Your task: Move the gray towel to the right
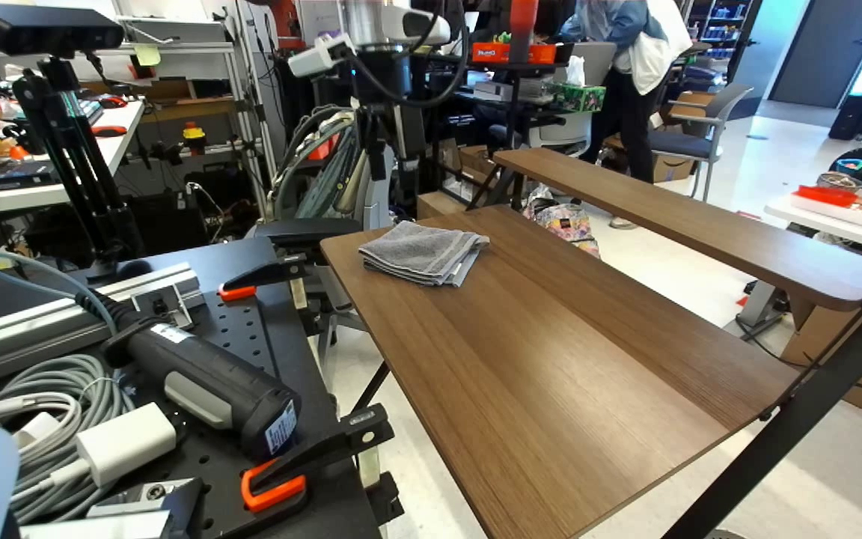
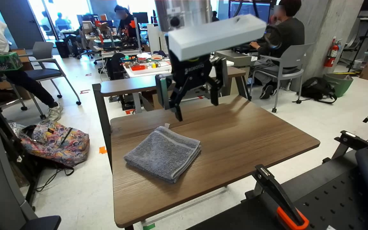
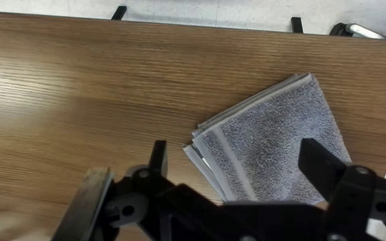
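A folded gray towel (image 1: 423, 253) lies flat on the brown wooden table (image 1: 551, 389), near one end. It also shows in an exterior view (image 2: 163, 153) and in the wrist view (image 3: 276, 130). Its bottom corner in the wrist view is hidden behind the gripper body. My gripper (image 2: 197, 109) is open and empty, pointing down above the table; it also shows in an exterior view (image 1: 392, 176). In the wrist view the gripper (image 3: 234, 143) has one finger over the towel and the other over bare wood. The fingers are apart from the towel.
A raised wooden shelf (image 1: 700, 224) runs along one long side of the table. A black workbench (image 2: 327, 188) with orange-handled clamps (image 1: 274, 486), cables and a black handheld device (image 1: 206, 382) stands by the opposite side. An office chair (image 1: 319, 228) is near the towel end.
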{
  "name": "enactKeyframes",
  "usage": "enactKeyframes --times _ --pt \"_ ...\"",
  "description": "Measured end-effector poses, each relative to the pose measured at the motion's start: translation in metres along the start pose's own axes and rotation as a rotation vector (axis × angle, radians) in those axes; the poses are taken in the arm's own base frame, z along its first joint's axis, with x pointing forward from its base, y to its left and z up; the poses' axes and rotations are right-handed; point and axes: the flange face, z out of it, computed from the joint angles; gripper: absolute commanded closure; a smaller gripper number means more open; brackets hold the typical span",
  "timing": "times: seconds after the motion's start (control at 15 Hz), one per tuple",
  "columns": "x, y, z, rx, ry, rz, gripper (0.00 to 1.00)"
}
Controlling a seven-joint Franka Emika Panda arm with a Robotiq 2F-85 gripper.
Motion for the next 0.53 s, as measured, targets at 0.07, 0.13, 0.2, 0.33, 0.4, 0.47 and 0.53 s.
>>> enactKeyframes --times 0.07,0.13,0.2,0.33,0.4,0.47,0.53 --pt "0.011 -0.008 0.012 0.006 -0.007 -0.012 0.00" --pt "0.022 -0.016 0.024 0.015 -0.015 -0.022 0.00" --pt "0.032 -0.023 0.036 0.026 -0.024 -0.030 0.00" --pt "0.050 -0.038 0.058 0.050 -0.043 -0.046 0.00" --pt "0.057 -0.044 0.068 0.060 -0.055 -0.056 0.00" --pt "0.064 -0.050 0.078 0.067 -0.070 -0.067 0.00" --pt "0.070 -0.055 0.087 0.070 -0.085 -0.077 0.00"
